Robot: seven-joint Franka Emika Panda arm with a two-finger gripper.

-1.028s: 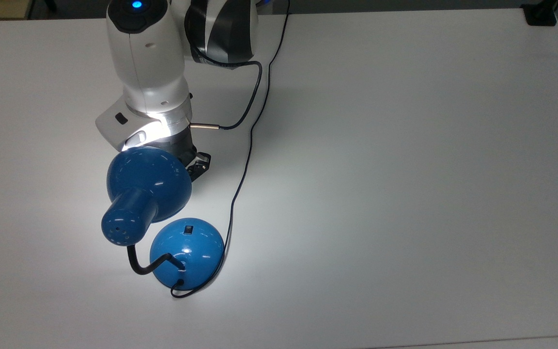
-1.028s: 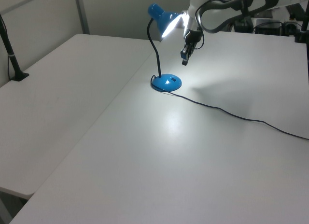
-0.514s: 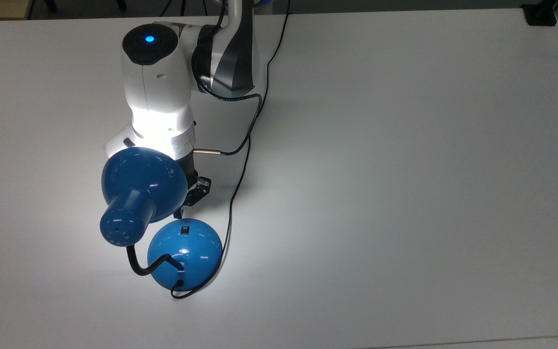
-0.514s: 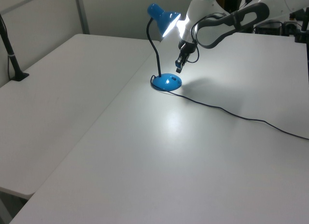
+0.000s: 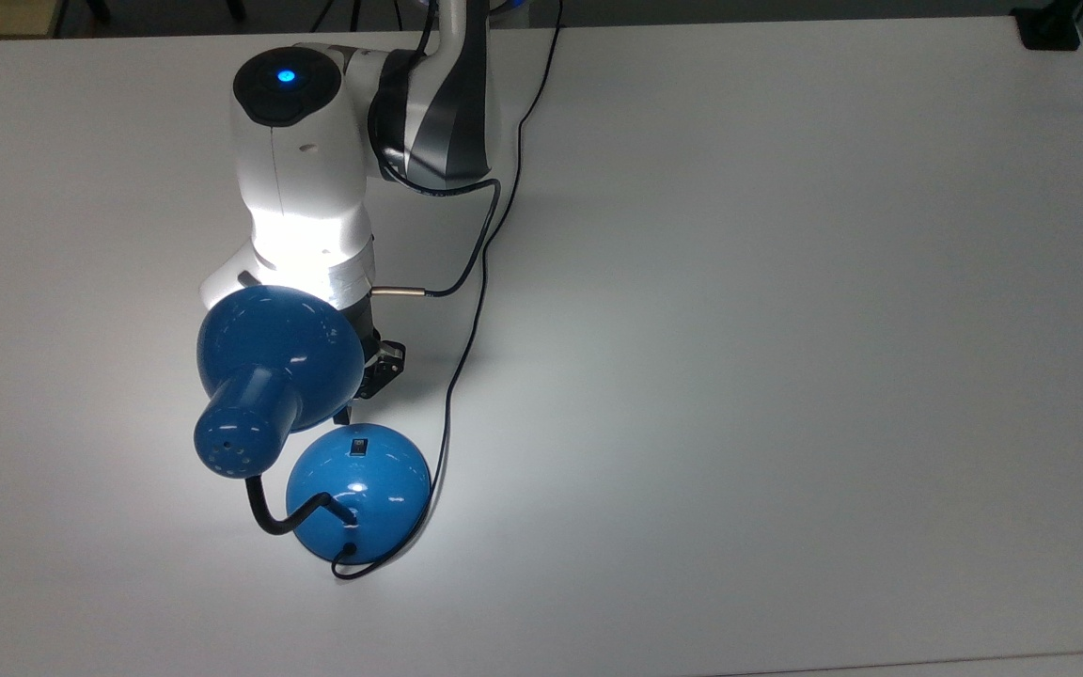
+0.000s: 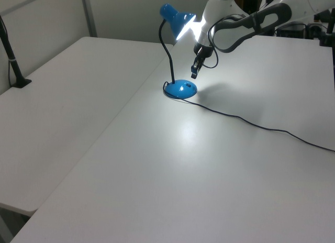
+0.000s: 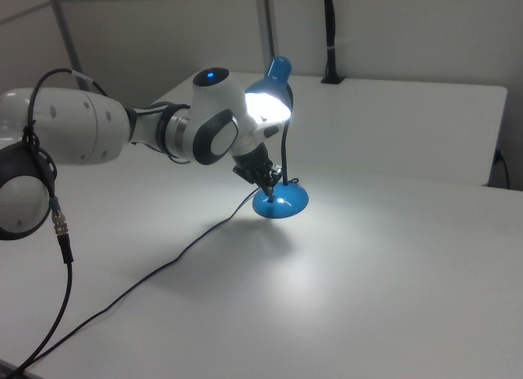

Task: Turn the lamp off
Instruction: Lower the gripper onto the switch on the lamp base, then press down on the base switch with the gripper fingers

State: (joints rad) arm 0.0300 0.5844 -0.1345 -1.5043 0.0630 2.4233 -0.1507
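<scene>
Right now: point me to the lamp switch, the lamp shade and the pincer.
lamp switch (image 5: pixel 360 446), top view, on the black rocker.
lamp shade (image 5: pixel 280 341), top view, on the blue bell's outer surface.
pincer (image 6: pixel 193 74), left view, at the fingertips above the base.

Near the top centre of the frame the lamp (image 6: pixel 180 89) glows on the white table (image 6: pixel 157 169). The gripper (image 6: pixel 193 74) hangs just above its blue base, cord trailing right.

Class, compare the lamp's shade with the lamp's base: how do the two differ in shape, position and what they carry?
The shade is bell-shaped and held high on the neck; the base is a round dome resting on the table. The shade throws light; the base carries a small black switch. Both are glossy blue.
</scene>
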